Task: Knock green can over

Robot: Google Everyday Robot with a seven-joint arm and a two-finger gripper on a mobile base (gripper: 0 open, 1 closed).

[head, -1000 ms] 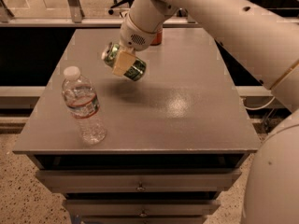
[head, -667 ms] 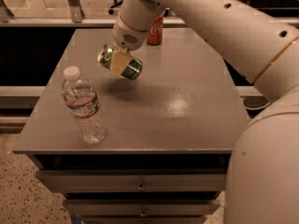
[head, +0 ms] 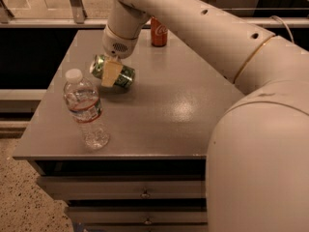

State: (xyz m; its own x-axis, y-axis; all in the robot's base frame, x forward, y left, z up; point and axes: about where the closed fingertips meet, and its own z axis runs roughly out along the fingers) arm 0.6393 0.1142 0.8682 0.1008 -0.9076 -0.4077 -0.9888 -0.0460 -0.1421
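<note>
The green can (head: 126, 77) lies on its side, tilted, at the back left of the grey table top (head: 183, 115). My gripper (head: 113, 78) hangs from the white wrist (head: 118, 42) and straddles the can's middle. A pale finger pad (head: 110, 74) crosses the front of the can and the other finger is hidden behind it. The fingers are opening around the can. The can's underside is at or just above the table; I cannot tell if it touches.
A clear water bottle (head: 86, 109) with a white cap stands at the front left, close to the can. A red Coca-Cola can (head: 158, 32) stands at the back edge. My large white arm (head: 260, 144) fills the right side. Drawers (head: 145, 195) are under the table.
The gripper has moved left and down with the green can, which now lies lower and flatter, near the table surface. The bottle and red can have not moved.
</note>
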